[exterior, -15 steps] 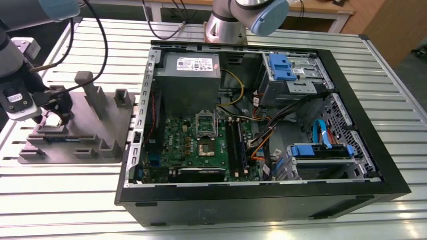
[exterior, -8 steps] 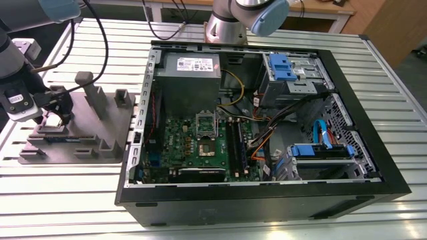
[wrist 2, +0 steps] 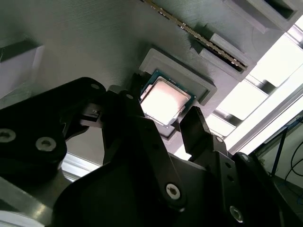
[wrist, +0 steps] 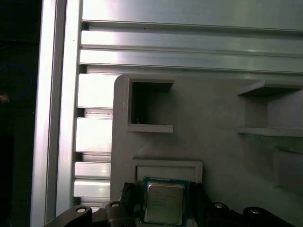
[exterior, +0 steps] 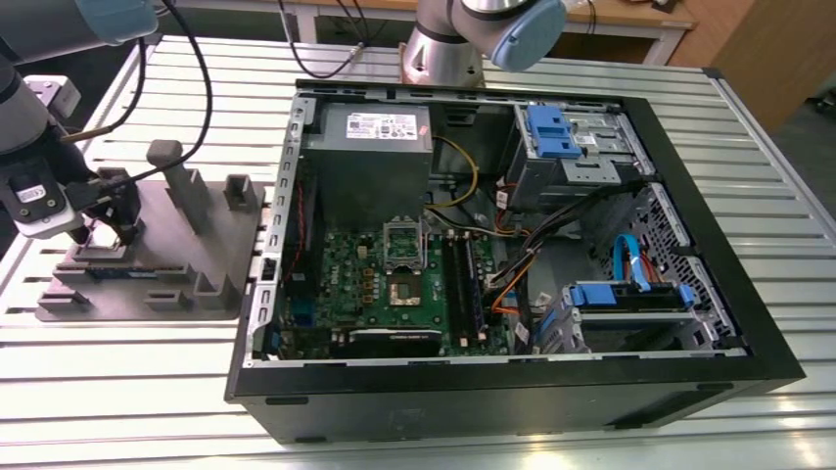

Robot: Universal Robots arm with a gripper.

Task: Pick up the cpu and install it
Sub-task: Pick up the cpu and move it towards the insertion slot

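Note:
The cpu (wrist 2: pixel 165 99) is a small square chip with a shiny metal top, lying flat in a raised square recess of the grey holder block (exterior: pixel 170 264). It also appears in the first wrist view, cpu (wrist: pixel 163 202), inside its frame. My gripper (exterior: pixel 105 235) hangs low over that recess, at the exterior view's left. In both wrist views the black fingers (wrist 2: pixel 191 125) stand on either side of the chip, gripper (wrist 2: pixel 161 109) open, gripper (wrist: pixel 162 193) with small gaps to the chip's edges. The open processor socket (exterior: pixel 401 262) sits on the green motherboard (exterior: pixel 352 284) inside the computer case.
The open black computer case (exterior: pixel 523 392) lies to the exterior view's right of the holder, with a grey power supply (exterior: pixel 372 147), cables and blue drive brackets (exterior: pixel 549 132). Grey posts (exterior: pixel 167 162) rise from the holder. A long narrow memory stick (wrist 2: pixel 199 35) lies in another slot. Slatted aluminium table (exterior: pixel 117 392) is underneath.

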